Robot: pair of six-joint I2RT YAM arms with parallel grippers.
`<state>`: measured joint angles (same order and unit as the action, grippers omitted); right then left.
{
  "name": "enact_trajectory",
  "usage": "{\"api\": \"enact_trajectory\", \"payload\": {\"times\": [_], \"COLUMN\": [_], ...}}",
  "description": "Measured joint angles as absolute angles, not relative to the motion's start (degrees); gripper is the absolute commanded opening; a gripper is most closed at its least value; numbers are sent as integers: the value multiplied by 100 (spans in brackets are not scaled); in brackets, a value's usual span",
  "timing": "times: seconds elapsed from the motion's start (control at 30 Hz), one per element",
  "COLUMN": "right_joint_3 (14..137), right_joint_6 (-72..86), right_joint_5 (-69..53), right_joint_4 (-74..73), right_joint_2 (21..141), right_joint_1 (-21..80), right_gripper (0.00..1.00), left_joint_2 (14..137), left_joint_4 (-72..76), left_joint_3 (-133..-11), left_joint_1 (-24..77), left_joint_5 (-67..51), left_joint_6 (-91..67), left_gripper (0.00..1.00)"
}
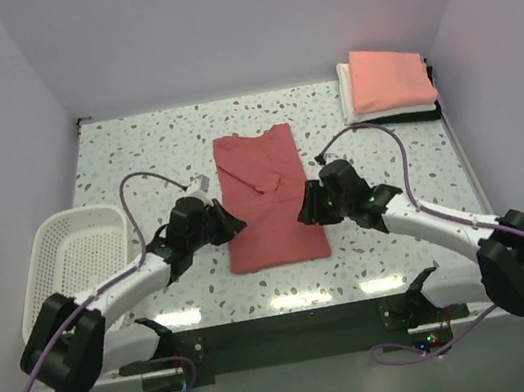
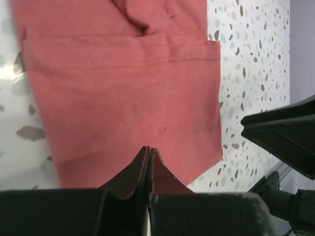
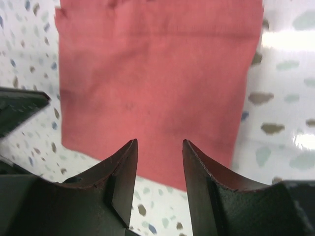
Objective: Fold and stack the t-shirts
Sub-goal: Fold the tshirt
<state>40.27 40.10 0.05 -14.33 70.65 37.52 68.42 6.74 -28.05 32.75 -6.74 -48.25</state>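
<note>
A brick-red t-shirt [image 1: 268, 200] lies flat in the middle of the table, folded into a long strip, with a loose fold near its far end. My left gripper [image 1: 233, 223] is at the shirt's left edge. In the left wrist view its jaws [image 2: 149, 150] are pressed together with nothing between them, above the red cloth [image 2: 123, 88]. My right gripper [image 1: 305, 211] is at the shirt's right edge. In the right wrist view it [image 3: 160, 142] stands open and empty over the shirt's near corner [image 3: 157, 78]. At the back right sits a stack: a salmon-pink folded shirt [image 1: 388, 77] on a white one [image 1: 349, 89], with black cloth [image 1: 435, 110] underneath.
A white mesh basket [image 1: 75, 259] stands at the table's left edge, beside the left arm. The table is speckled terrazzo [image 1: 132, 148], walled at the back and on both sides. The right arm [image 2: 285, 132] shows at the right of the left wrist view.
</note>
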Motion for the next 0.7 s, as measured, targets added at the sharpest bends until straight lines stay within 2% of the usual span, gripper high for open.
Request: {"api": "enact_trajectory", "payload": {"times": [0.13, 0.33, 0.7], "right_joint_3": [4416, 4624, 4674], "right_joint_6": [3970, 3999, 4294], "right_joint_5": [-600, -1194, -1739], "right_joint_4": [-840, -263, 447], "right_joint_2": [7955, 9083, 9730], "right_joint_1": [3068, 2364, 1754], "right_gripper": [39, 36, 33], "left_joint_2": [7926, 9345, 10175], "left_joint_4": [1253, 2128, 2482], "left_joint_3": [-3382, -4125, -4117], "left_joint_1": [3253, 3118, 2436], "left_joint_5": [-996, -1608, -1695], "left_joint_6": [-4735, -4742, -4737], "left_gripper": [0, 0, 0]}}
